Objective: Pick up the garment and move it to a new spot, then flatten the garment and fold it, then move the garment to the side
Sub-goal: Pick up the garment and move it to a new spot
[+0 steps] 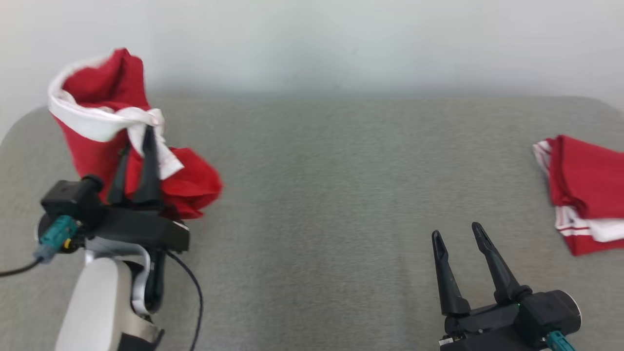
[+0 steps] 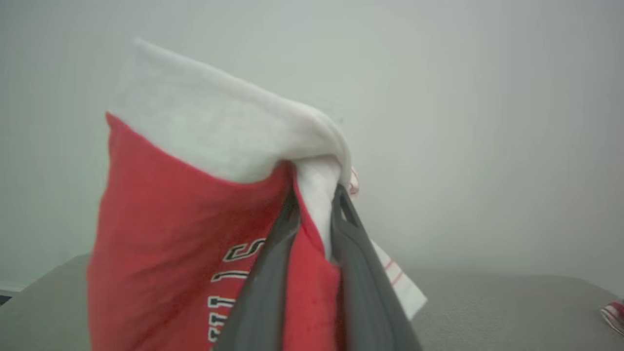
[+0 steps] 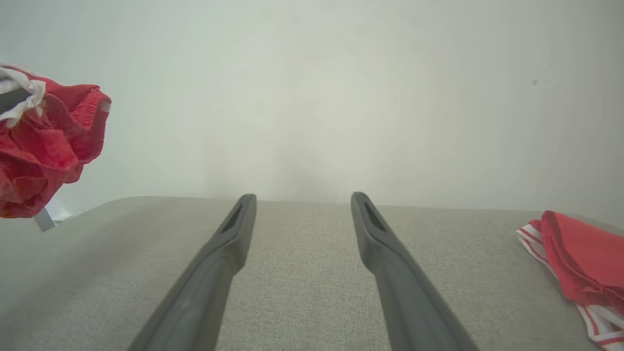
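Right gripper (image 1: 456, 230) (image 3: 303, 196): nearest, at the near right, well above the table; two long dark fingers spread wide apart, nothing between them, tips pointing toward the far wall.
Left gripper (image 1: 136, 141) (image 2: 317, 192): near left, on a pale forearm with a black cable and a teal plug at the wrist; fingers drawn close together, pinching a fold of red and white cloth.
Garment (image 1: 97, 97) (image 2: 170, 234) (image 3: 44, 146): far left, lifted up in the left gripper's pinch; red fabric with a broad white band along the top, white lettering with dark outlines on the red part, a crumpled red bunch hanging to the right of the fingers, clear of the table in the right wrist view.
Table (image 1: 317, 195): grey woven surface with rounded far corners, spanning left to right.
Folded red cloth (image 1: 590, 185) (image 3: 580, 258) (image 2: 615, 312): far right edge of the table, lying flat, red with white striped trim, well apart from both grippers.
Wall (image 1: 341, 44): farthest, plain and pale, behind the table.
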Controlling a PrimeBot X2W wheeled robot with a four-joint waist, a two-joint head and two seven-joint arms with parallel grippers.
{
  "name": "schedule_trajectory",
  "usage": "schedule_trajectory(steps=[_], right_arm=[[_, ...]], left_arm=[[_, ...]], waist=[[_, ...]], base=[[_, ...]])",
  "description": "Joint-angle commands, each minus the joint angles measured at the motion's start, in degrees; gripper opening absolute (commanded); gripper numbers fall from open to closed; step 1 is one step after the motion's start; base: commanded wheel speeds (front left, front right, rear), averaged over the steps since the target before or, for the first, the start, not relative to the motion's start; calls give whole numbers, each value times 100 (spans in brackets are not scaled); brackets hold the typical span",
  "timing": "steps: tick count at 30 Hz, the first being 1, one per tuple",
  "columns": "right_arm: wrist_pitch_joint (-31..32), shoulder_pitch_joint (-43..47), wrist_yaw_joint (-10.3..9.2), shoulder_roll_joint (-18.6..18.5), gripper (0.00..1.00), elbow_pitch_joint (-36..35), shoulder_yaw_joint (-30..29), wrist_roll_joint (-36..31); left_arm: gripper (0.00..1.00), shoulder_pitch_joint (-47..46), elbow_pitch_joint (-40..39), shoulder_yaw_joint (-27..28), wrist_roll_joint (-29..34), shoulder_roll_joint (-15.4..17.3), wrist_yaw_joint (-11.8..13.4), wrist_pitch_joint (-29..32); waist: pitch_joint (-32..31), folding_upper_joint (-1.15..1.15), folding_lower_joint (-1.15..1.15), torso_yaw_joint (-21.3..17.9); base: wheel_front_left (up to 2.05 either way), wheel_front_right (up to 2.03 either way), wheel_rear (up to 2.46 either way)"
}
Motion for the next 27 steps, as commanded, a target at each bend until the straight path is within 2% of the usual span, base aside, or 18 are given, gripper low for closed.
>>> schedule_trajectory(steps=[1,8,15,23,27], right_arm=[[-1,62,-15,13,100,-16,20,34],[-1,70,-15,16,100,-71,-9,61],[-1,70,-15,20,100,-137,-48,130],[-1,-65,-15,23,100,-260,-55,298],[-1,-111,-15,23,100,-352,-37,393]], left_arm=[[0,131,-151,-50,-6,-39,15,64],[0,434,-989,-564,-67,-267,39,444],[0,456,-1239,-1006,-175,-384,92,642],[0,446,-824,-1170,-366,-412,163,812],[0,466,-155,-1270,-365,-393,153,741]], waist=[[-460,0,1,-648],[-419,0,1,-1361],[-232,0,1,-1992],[208,0,1,-2480],[573,0,1,-2578]], base=[[0,0,0],[0,0,0],[0,0,0],[0,0,0],[0,0,0]])
